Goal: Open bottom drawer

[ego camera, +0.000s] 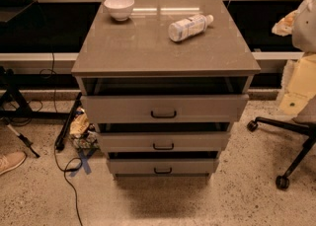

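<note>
The gripper itself shows at the right edge, below the white arm, but whether it is spread or closed, or has hold of anything, cannot be told. Left of it stands the cabinet, with a white bowl at its far left and a bottle lying on its side further right. The bottom drawer sits lowest and nearest the floor, under the middle drawer and top drawer, its black handle untouched at centre.

Arm at far rt edge of view; gripper below it, mid-height.
</note>
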Motion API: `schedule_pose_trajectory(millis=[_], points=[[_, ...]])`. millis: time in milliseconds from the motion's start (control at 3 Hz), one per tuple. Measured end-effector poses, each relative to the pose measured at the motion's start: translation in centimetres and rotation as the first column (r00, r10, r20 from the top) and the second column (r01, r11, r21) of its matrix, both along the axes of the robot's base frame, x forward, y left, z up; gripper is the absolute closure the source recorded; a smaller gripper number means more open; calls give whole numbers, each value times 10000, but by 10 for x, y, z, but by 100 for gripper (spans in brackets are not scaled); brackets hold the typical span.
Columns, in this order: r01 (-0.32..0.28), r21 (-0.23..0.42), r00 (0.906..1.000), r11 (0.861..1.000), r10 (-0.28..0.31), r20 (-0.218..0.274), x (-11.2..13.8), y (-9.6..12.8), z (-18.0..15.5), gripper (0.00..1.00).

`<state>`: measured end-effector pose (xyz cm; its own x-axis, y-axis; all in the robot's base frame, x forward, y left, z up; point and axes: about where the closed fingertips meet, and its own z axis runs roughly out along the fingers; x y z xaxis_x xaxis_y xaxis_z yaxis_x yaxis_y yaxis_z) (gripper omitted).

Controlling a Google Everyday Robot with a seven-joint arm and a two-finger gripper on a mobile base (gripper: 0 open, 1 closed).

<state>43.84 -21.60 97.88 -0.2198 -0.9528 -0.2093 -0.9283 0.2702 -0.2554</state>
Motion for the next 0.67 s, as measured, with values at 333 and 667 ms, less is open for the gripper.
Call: schedule_pose_trajectory(millis=[333,667], points=[[-60,23,10000,10000,60,-45,0,-1,-3,0],[-612,248,9969,9978,623,-472,1,-10,-36,0]])
